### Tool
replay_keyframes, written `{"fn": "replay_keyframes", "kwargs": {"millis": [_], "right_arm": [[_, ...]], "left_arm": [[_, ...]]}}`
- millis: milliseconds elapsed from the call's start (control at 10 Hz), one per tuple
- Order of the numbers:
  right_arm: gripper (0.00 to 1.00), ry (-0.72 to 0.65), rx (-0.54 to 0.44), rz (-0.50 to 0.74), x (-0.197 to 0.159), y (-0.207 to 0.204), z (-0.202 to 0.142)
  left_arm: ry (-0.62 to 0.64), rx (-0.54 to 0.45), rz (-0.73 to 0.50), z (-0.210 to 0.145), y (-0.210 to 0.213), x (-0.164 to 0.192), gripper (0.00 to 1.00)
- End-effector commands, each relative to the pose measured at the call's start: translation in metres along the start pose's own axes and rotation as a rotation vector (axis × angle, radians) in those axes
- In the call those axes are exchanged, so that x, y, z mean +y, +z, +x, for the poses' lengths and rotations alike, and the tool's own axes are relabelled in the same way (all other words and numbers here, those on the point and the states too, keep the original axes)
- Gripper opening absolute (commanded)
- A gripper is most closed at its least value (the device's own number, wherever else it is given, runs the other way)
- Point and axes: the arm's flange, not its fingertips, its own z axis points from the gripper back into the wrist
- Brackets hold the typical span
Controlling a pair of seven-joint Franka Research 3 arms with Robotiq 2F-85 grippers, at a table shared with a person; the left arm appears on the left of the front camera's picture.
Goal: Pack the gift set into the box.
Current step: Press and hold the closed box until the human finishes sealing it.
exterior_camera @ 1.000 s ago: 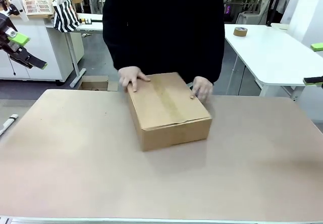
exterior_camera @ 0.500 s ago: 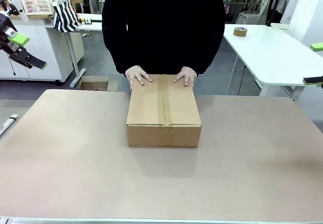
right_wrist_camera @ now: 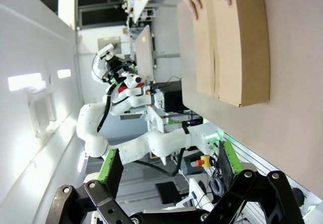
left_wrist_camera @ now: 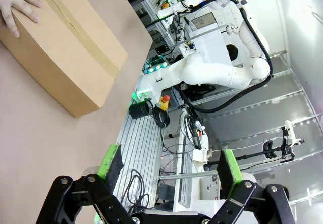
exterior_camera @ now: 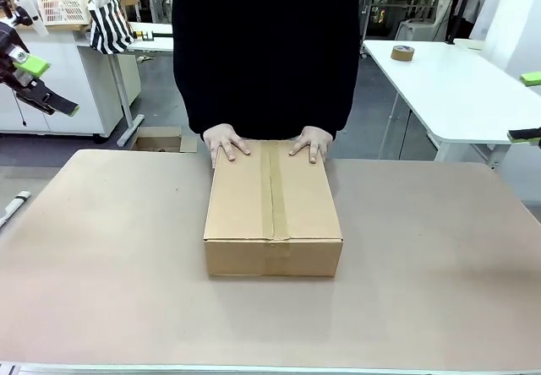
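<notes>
The box (exterior_camera: 273,209) lies shut in the middle of the table, a brown tape strip running along its top seam. It also appears at the top left of the left wrist view, box (left_wrist_camera: 65,47), and at the top right of the right wrist view, box (right_wrist_camera: 232,42). A person in black stands at the far side with both hands (exterior_camera: 226,144) flat on the box's far end. The gift set is out of view. My left gripper (exterior_camera: 49,86) hangs open off the table's far left, and its own camera also shows this gripper (left_wrist_camera: 170,163) open and holding nothing. My right gripper (exterior_camera: 529,107) sits at the right edge, likewise open, with nothing held between the fingers of that gripper (right_wrist_camera: 169,164).
The beige table (exterior_camera: 118,282) has free room on all sides of the box. A white table (exterior_camera: 448,88) with a tape roll (exterior_camera: 402,52) stands at the back right. A small open carton (exterior_camera: 157,141) sits on the floor beyond the far edge.
The person has turned the box square to the table and slid it toward my side, both hands now on its far end. Neither gripper has moved.
</notes>
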Motion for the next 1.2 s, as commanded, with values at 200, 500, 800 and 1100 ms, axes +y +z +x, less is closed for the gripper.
{"fn": "replay_keyframes", "kwargs": {"millis": [200, 500, 800, 1100], "right_arm": [[1.0, 0.02, -0.019, 0.02, -0.001, -0.0041, -0.0009], [1.0, 0.02, -0.019, 0.02, -0.001, -0.0041, -0.0009], [1.0, 0.02, -0.019, 0.02, -0.001, -0.0041, -0.0009], [1.0, 0.02, -0.019, 0.02, -0.001, -0.0041, -0.0009]], "left_arm": [[-0.002, 0.0, 0.008, -0.0021, -0.0012, -0.0014, 1.0], [-0.002, 0.0, 0.008, -0.0021, -0.0012, -0.0014, 1.0], [-0.002, 0.0, 0.008, -0.0021, -0.0012, -0.0014, 1.0], [-0.002, 0.0, 0.008, -0.0021, -0.0012, -0.0014, 1.0]]}}
